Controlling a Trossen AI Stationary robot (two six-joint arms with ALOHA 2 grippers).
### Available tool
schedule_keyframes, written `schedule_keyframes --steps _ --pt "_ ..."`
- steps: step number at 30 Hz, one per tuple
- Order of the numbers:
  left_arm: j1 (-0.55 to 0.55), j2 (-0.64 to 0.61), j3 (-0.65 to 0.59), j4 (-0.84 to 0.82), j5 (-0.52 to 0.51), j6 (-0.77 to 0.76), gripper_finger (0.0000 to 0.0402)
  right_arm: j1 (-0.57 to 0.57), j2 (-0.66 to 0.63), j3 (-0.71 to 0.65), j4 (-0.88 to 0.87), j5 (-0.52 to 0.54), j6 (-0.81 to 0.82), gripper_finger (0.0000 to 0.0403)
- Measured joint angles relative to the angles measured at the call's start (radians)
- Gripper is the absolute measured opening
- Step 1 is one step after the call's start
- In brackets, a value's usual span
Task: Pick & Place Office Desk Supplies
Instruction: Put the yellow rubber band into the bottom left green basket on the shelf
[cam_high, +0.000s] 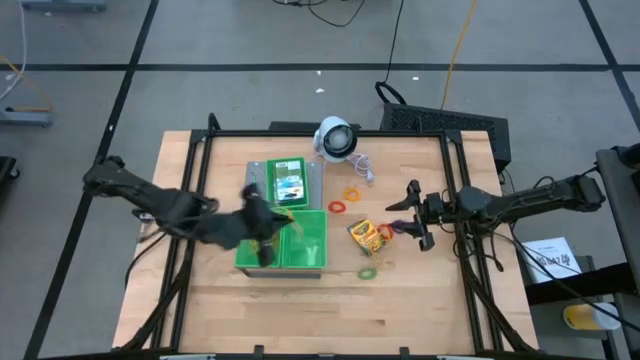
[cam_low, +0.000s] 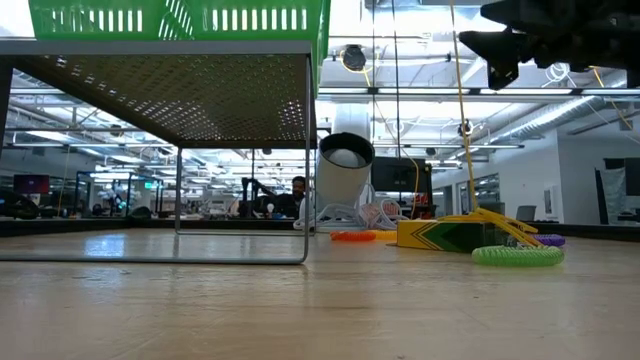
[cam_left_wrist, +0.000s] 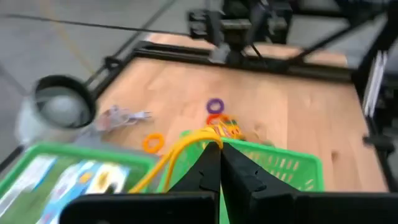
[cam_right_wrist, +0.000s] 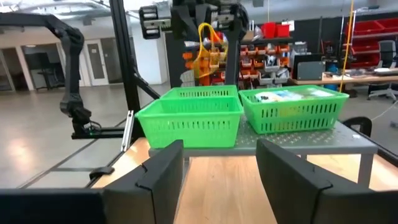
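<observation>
My left gripper (cam_high: 268, 222) hangs over the near green trays (cam_high: 310, 245) and is shut on a tan-yellow rubber band (cam_high: 286, 214). A flat white-and-blue package lies in the far green tray. A crayon box (cam_high: 365, 236) lies flat on the table, also seen in the low view (cam_low: 450, 233). Loose bands lie on the wood: orange (cam_high: 350, 193), red (cam_high: 337, 207), green (cam_high: 368, 271). My right gripper (cam_high: 413, 214) is open, raised above the table to the right of the crayon box, touching nothing. My left gripper pinches the tan-yellow rubber band at the top of its loop (cam_left_wrist: 210, 140) between the tips of its two shut fingers. The band is lifted clear and hangs slack below and beside the fingers (cam_left_wrist: 163, 168), above the near trays; the right wrist view shows the band dangling (cam_right_wrist: 205, 38).
The three green trays stand on a raised perforated metal stand (cam_low: 170, 90). A white round device (cam_high: 336, 138) with a cord sits near the table's far edge. A purple band (cam_high: 404, 228) lies by my right gripper. Bare wood stretches along the near edge.
</observation>
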Motion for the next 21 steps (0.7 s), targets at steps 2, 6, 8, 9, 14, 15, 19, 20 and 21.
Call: schedule_keyframes --steps 2,6,8,9,14,15,19,20,21 --pt "-0.056 -0.03 0.002 -0.085 -0.07 -0.107 0.0002 0.0 -0.006 -0.001 0.009 0.0 0.0 0.0189" --pt "-0.17 -0.071 0.0 -0.2 -0.153 -0.305 0.0003 0.0 -0.013 -0.007 0.007 -0.001 0.0 0.0183" --pt "-0.208 -0.081 0.0 -0.244 -0.158 -0.378 0.0002 0.0 -0.013 -0.007 0.008 -0.002 -0.001 0.0181" --pt "-0.222 -0.081 0.0 -0.264 -0.165 -0.416 0.0002 0.0 -0.012 -0.007 0.008 -0.002 -0.001 0.018" --pt "-0.256 -0.081 0.0 -0.38 -0.203 -0.563 0.0006 0.0 -0.011 -0.007 0.008 -0.001 0.0 0.018" --pt "-0.258 -0.079 0.0 -0.408 -0.203 -0.588 0.0005 0.0 -0.011 -0.007 0.008 -0.001 0.0 0.018" --pt "-0.255 -0.074 0.0 -0.481 -0.202 -0.677 0.0004 0.0 -0.011 -0.007 0.007 -0.003 0.0 0.0177" --pt "-0.255 -0.075 0.0 -0.486 -0.195 -0.687 0.0009 0.0 -0.011 -0.007 0.007 -0.003 0.0 0.0176" --pt "-0.256 -0.075 0.0 -0.484 -0.183 -0.692 0.0015 0.0 -0.011 -0.007 0.007 -0.003 0.0 0.0176"
